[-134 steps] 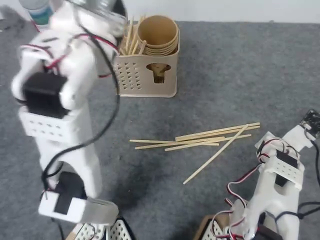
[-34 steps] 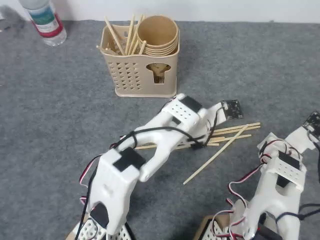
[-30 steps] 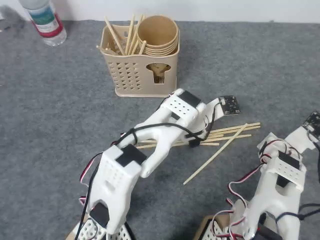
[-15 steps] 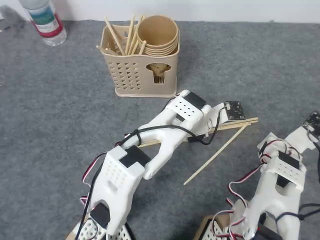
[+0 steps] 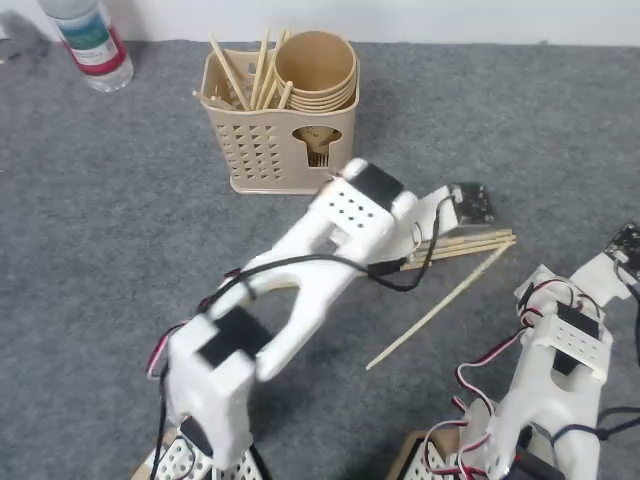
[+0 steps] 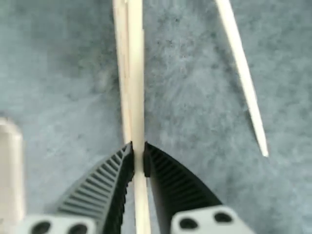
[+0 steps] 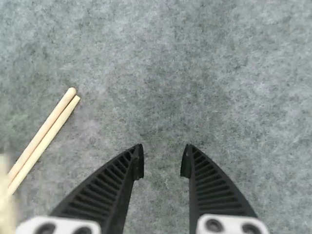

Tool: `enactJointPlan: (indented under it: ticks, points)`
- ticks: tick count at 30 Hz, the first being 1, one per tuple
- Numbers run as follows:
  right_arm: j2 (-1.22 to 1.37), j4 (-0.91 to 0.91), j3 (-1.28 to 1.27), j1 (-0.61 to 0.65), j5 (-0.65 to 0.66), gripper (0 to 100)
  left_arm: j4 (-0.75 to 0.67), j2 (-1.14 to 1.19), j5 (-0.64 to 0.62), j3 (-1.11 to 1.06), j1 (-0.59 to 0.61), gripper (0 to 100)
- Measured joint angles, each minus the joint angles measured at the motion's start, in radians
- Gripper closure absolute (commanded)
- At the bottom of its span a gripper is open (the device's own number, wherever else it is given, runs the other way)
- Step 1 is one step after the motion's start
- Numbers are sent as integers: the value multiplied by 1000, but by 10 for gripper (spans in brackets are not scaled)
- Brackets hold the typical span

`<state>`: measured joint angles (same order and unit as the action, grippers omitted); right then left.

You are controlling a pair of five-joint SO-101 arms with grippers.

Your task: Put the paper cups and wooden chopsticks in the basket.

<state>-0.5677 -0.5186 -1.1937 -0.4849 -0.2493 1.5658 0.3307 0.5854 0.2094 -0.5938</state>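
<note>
- The left gripper (image 6: pixel 138 148) is clamped on the held chopsticks (image 6: pixel 135 73), its jaws pressed tight to either side of them.
- In the high view the held chopsticks (image 5: pixel 470 243) stick out toward 3 o'clock from the left arm (image 5: pixel 330 250), which reaches in from 7 o'clock over the carpet (image 5: pixel 120 200).
- A loose chopstick (image 5: pixel 440 305) lies slanted on the carpet, just at 5 o'clock of the held ones with its far end at their tips.
- The basket (image 5: pixel 270 150) stands at 12 o'clock. It holds stacked cups (image 5: pixel 315 65) on its 3 o'clock side and upright sticks (image 5: pixel 255 70) on its 9 o'clock side.
- A bottle (image 5: pixel 90 35) stands at 10 o'clock, well apart from the basket.
- The right gripper (image 7: pixel 161 163) has its jaws apart above bare carpet and grips nothing. Two stick ends (image 7: pixel 41 134) lie side by side near it.
- The right arm (image 5: pixel 560 380) sits at 4 o'clock.
</note>
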Motion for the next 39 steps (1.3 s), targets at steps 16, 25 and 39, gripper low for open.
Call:
enactJointPlan:
  ticks: [16,25,39]
  points:
    - [0,0,0,0,0,858,-391,-707,-256,-58,439,988]
    - [0,0,0,15,0,858,-1122,-868,-626,-493,605,987]
    - [0,0,0,28,0,858,-1634,-637,-671,-690,612,987]
